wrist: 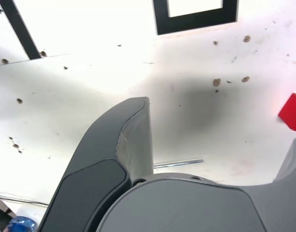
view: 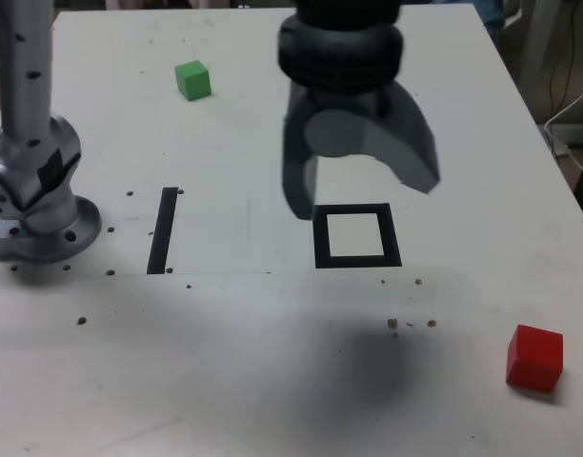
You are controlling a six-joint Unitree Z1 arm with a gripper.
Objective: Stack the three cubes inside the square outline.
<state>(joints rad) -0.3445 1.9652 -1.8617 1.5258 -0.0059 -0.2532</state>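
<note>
My gripper (view: 363, 198) hangs open and empty above the white table, in front of the square outline (view: 320, 238) in the exterior view. The outline is a thick black frame with a white centre, and nothing lies inside it. A green cube (view: 192, 80) sits far back towards the exterior view's left. A red cube (view: 534, 357) rests near the front at the exterior view's right. In the wrist view the gripper (wrist: 224, 118) spreads wide, one dark finger (wrist: 133, 130) in the middle, with the red cube (wrist: 294, 112) at the frame's edge and part of the square outline (wrist: 196, 21) beyond.
The arm's silver base (view: 39, 190) stands at the exterior view's left. A straight black strip (view: 163, 228) lies between the base and the outline. Small brown specks dot the table. The table's right edge (view: 558, 181) borders cables and floor.
</note>
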